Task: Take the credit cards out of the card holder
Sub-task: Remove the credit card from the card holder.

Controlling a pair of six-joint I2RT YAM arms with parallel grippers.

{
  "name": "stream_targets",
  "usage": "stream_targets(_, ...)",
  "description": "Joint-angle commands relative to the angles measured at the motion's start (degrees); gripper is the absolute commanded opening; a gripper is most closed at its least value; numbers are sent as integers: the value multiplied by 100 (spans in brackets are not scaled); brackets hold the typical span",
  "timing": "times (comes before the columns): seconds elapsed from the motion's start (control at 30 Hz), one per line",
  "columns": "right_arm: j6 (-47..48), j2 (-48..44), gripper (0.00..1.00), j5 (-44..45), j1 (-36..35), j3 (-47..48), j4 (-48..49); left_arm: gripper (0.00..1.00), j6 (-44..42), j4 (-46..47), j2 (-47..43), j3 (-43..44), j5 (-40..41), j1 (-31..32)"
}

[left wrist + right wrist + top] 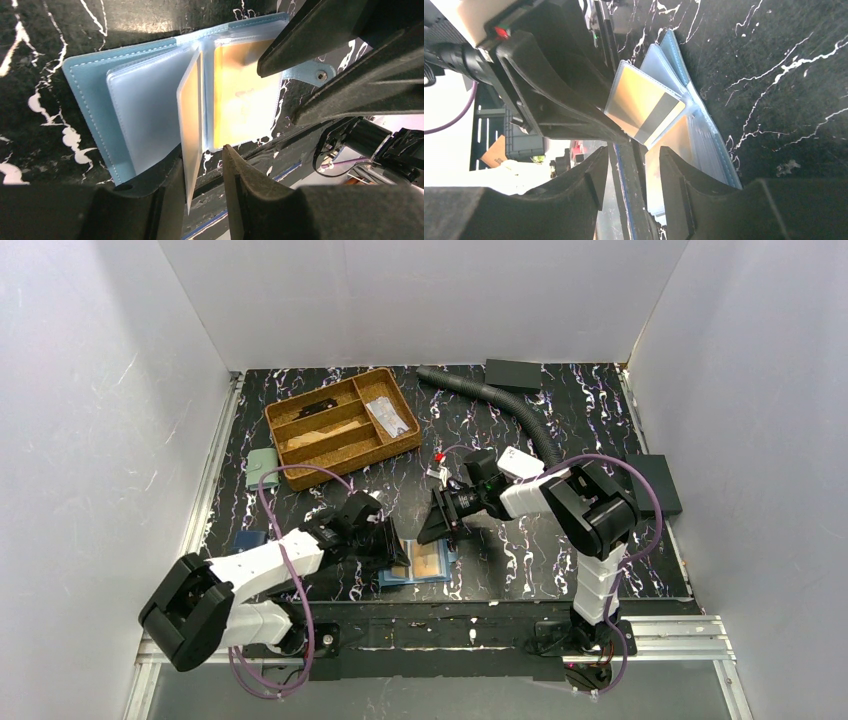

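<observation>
The card holder [432,562] lies open on the black marbled table [520,550], low in the middle of the top view. Its long axis goes left to right and its spine points up the frame. One clear leaf [189,192] with an orange credit card [191,115] stands on edge between the jaws of the left gripper [202,152]. These are not clenched, and a gap shows on one side. The right gripper [633,150] has its jaws apart and holds nothing.

You cannot read the print on the orange card [245,100]; the left gripper [393,549] hides half the card holder [432,562] from above.
</observation>
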State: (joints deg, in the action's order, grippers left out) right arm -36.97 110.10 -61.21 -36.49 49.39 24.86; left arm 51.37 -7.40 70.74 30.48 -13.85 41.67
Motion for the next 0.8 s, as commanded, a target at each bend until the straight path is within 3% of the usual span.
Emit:
stream_targets(0.0, 463, 45, 50, 22, 11, 246, -404, 29, -38, -343, -436, -131, 186, -127)
stream_targets(0.13, 627, 56, 50, 21, 10, 284, -583, 24, 12, -217, -623, -310, 117, -251)
stream_targets(0.17, 706, 50, 50, 30, 10, 313, -663, 20, 36, -119, -616, -350, 66, -276)
stream_targets(0.23, 801, 46, 49, 22, 10, 340, -755, 0, 44, 56, -550, -397, -54, -322)
stream_targets(0.37, 1140, -56, 49, -132, 10, 439, -984, 0, -1, 353, -707, -488, -232, -389)
stream_targets(0.43, 1816, -186, 49, -584, 17, 673, -1415, 0, -98, 638, -911, -578, -320, -420)
stream_targets(0.5, 3380, -370, 51, -991, 36, 1195, -3313, 0, -127, 1080, -1153, -713, -390, -430)
stream_targets(0.57, 4824, -606, 53, -1095, 43, 1539, -4558, 0, -206, 1312, -1323, -769, -436, -432)
stream_targets(0.67, 4935, -1029, 55, -1059, 61, 1366, -4366, 0, -363, 1640, -1300, -712, -603, -432)
stream_targets(0.77, 4076, -1222, 56, -921, 86, 993, -3415, 0, -357, 2066, -1158, -603, -747, -432)
